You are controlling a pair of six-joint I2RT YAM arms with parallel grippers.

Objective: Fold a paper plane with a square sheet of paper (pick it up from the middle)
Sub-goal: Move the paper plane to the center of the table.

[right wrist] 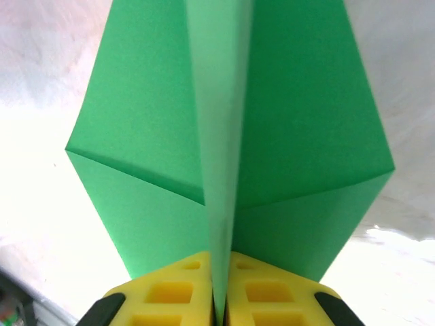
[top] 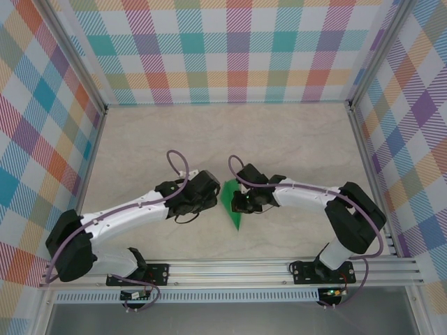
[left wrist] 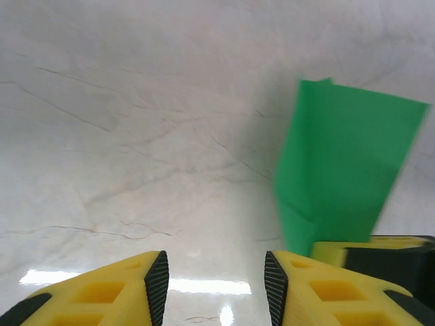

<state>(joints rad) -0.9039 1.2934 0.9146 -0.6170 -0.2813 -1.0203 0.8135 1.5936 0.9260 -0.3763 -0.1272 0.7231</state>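
Note:
The square sheet of paper stands folded as a green pointed paper plane [top: 231, 206] between my two grippers at the table's middle. My right gripper [top: 242, 200] is shut on it. In the right wrist view the yellow jaws [right wrist: 219, 293] pinch the raised centre crease of the plane [right wrist: 224, 122], and the two wings spread out to either side. My left gripper [top: 214, 192] sits just left of the plane. Its jaws [left wrist: 216, 285] are open over bare table with nothing between them, and the plane [left wrist: 343, 163] hangs to their right.
The marbled table [top: 279, 139] is walled at the back and on both sides by checked panels [top: 237, 49]. An aluminium rail [top: 237, 269] with both arm bases runs along the near edge. A yellow and black part of the right gripper [left wrist: 380, 252] lies beside my left gripper's right finger.

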